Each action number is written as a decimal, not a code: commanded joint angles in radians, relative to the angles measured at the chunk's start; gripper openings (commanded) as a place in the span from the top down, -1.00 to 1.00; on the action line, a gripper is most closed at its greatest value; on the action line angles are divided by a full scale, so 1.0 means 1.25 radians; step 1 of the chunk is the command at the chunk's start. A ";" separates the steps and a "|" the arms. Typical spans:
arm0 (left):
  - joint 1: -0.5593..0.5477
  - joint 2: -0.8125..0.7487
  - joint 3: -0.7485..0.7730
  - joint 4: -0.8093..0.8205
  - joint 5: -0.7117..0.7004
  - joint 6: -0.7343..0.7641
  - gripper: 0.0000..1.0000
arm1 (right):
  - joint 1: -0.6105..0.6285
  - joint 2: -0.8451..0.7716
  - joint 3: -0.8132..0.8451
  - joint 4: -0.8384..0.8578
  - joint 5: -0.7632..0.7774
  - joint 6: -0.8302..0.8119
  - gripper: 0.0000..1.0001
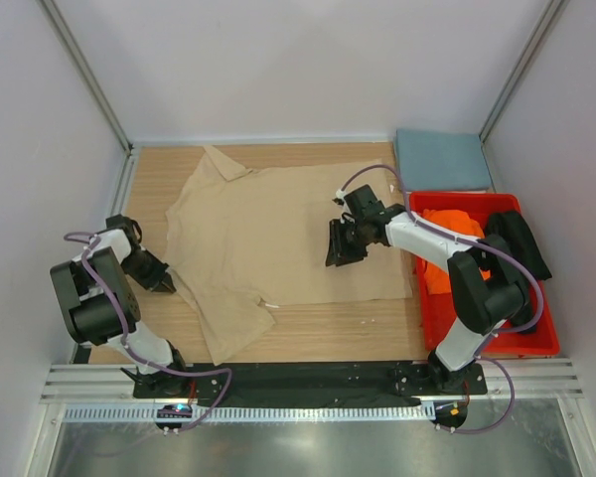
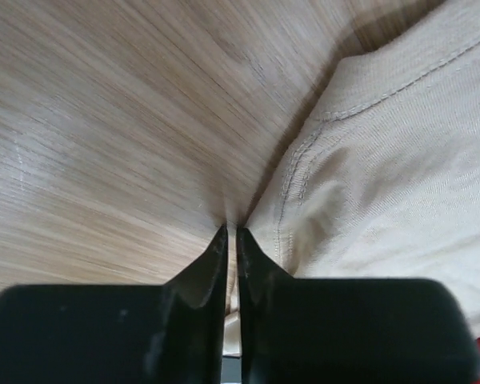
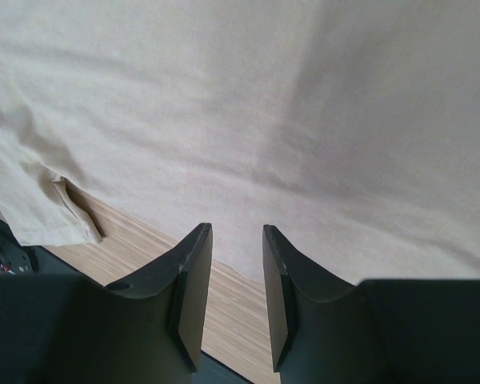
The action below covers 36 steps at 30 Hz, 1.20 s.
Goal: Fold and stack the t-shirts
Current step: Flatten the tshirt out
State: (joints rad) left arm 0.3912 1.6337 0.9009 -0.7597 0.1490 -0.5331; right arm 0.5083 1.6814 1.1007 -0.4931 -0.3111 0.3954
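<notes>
Tan t-shirt [image 1: 268,229] lies spread for folding; left gripper [image 2: 231,230] closed empty beside its sleeve [image 2: 368,160], right gripper [image 3: 235,232] parted above it.

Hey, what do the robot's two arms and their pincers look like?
Both the left arm and right arm mix white links with bulky black joints, each trailed by a looping lilac cable. The left pincer and right pincer are black, with two flat, tapering fingers. No markings show.

Bare worktop [image 1: 328,333] lay open along the left and near edges. The spread tan t-shirt [image 1: 278,229] covered the middle, and the red bin [image 1: 526,344] blocked the right side.
</notes>
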 commanded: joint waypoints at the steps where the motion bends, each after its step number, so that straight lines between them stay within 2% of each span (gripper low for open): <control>1: -0.006 0.031 -0.015 0.047 -0.047 -0.013 0.89 | 0.001 -0.025 -0.003 0.024 -0.012 0.002 0.24; 3: -0.005 0.025 -0.005 0.046 -0.054 -0.009 0.99 | 0.001 -0.023 -0.006 0.027 -0.019 0.005 0.24; 7: 0.001 -0.010 0.014 0.008 -0.092 0.007 1.00 | 0.002 -0.026 -0.009 0.029 -0.025 0.010 0.24; 11: 0.007 -0.075 -0.003 -0.009 -0.056 -0.026 1.00 | 0.001 -0.037 -0.026 0.031 -0.028 0.011 0.24; 12: 0.006 -0.085 -0.012 -0.008 -0.026 -0.040 0.76 | 0.001 -0.037 -0.030 0.036 -0.028 0.011 0.24; 14: -0.005 -0.088 -0.042 -0.003 -0.006 -0.079 0.55 | 0.001 -0.034 -0.037 0.037 -0.031 0.013 0.24; 20: -0.071 -0.091 -0.091 0.026 -0.005 -0.128 0.45 | 0.001 -0.038 -0.042 0.046 -0.033 0.013 0.24; 26: -0.083 -0.069 -0.103 0.064 -0.015 -0.140 0.41 | 0.002 -0.041 -0.052 0.050 -0.035 0.014 0.24; 28: -0.082 -0.058 -0.102 0.070 -0.014 -0.137 0.62 | 0.001 -0.039 -0.053 0.047 -0.035 0.013 0.24; 30: -0.082 -0.050 -0.099 0.058 -0.027 -0.128 1.00 | 0.001 -0.041 -0.051 0.047 -0.035 0.013 0.24; 36: -0.079 -0.180 -0.076 -0.051 -0.163 -0.186 1.00 | 0.001 -0.045 -0.045 0.036 -0.027 0.014 0.24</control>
State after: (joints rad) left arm 0.2901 1.5043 0.7963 -0.7666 0.0788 -0.7151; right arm 0.5083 1.6749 1.0378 -0.4587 -0.3431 0.4030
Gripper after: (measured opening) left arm 0.004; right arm 0.379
